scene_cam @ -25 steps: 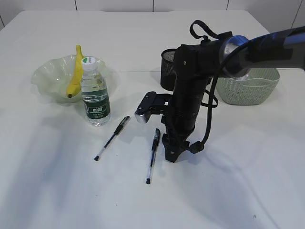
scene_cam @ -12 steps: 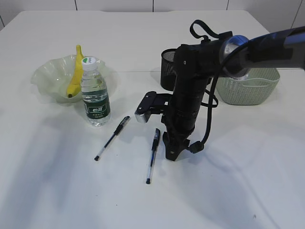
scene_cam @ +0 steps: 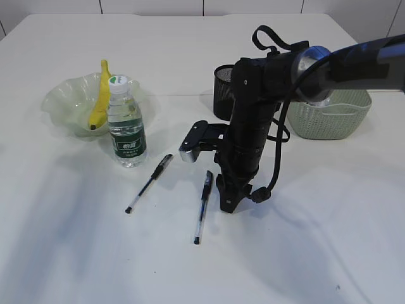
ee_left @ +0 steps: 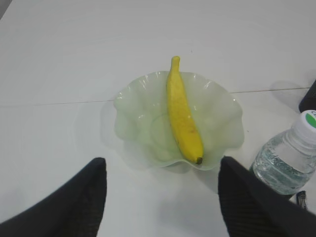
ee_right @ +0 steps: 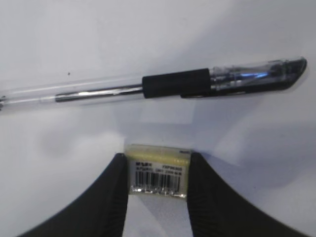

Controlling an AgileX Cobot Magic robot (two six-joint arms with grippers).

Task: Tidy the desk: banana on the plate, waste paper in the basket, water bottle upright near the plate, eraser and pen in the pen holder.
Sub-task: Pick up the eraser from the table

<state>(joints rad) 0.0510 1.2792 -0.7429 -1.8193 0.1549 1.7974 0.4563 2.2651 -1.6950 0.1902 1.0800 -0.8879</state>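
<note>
While the eraser (ee_right: 158,171) sits on the white table (scene_cam: 329,240) between the two black fingers (ee_right: 109,197) of the right gripper (ee_right: 157,195), the step in hand looks like picking it up. The fingers touch both of its sides, so the right gripper seems to be pinching the eraser, though it rests on the table and is not lifted yet. In the outside view the eraser is hidden under the arm. A pen (ee_right: 163,85) lies just past the eraser, close by but not touching it. A second pen (scene_cam: 149,182) lies farther left. Next, I think the arm needs to lift the eraser straight up without bumping the near pen, then carry it to the far side and drop it in the black pen holder (scene_cam: 222,88). The banana (ee_left: 182,116) is already on the plate (ee_left: 224,106), and the water bottle (scene_cam: 126,122) stands upright just beside it. The left gripper (ee_left: 160,197) hangs wide open well short of the plate, holding nothing. The basket (scene_cam: 335,120) sits at the far right.
</note>
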